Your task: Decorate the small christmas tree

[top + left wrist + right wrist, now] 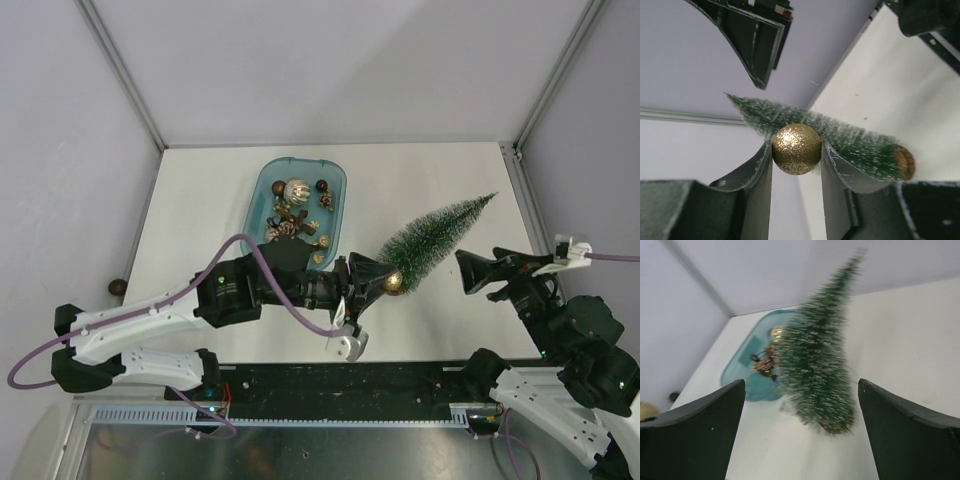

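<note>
Left gripper (796, 145) clamped on a glittery gold ball ornament (394, 284), holding it in the air, clear of the tree.
Right gripper (468, 275) gapes wide and empty just right of the small christmas tree (435, 240), a slim frosted dark-green bottle-brush cone, base on the white table (200, 220), tip slanting far-right; beyond it, a teal plastic tray (262, 190) holds ornaments.

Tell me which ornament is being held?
The gold glitter ball, pinched in the left end effector by the christmas tree; the others lie loose, mostly in the teal tray.
</note>
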Available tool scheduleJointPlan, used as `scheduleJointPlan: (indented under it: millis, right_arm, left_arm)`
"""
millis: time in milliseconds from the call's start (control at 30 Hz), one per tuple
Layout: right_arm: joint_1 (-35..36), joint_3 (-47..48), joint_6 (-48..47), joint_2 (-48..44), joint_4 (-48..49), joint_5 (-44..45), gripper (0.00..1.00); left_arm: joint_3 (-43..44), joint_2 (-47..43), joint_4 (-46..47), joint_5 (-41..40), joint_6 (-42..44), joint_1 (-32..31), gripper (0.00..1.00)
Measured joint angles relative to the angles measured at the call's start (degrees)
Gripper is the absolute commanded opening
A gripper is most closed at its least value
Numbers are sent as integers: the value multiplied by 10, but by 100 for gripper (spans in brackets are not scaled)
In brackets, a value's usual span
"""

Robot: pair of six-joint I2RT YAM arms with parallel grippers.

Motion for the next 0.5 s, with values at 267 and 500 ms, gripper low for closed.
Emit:
scheduleJointPlan:
  millis: [267,500]
  right_arm:
    - [0,0,-40,46,101,-238,99]
    - [-6,-5,-44,65,175,-367,99]
  left_arm:
    - [-27,-7,101,-2,46,-13,11]
    - [-25,-9,119,3,49,-17,11]
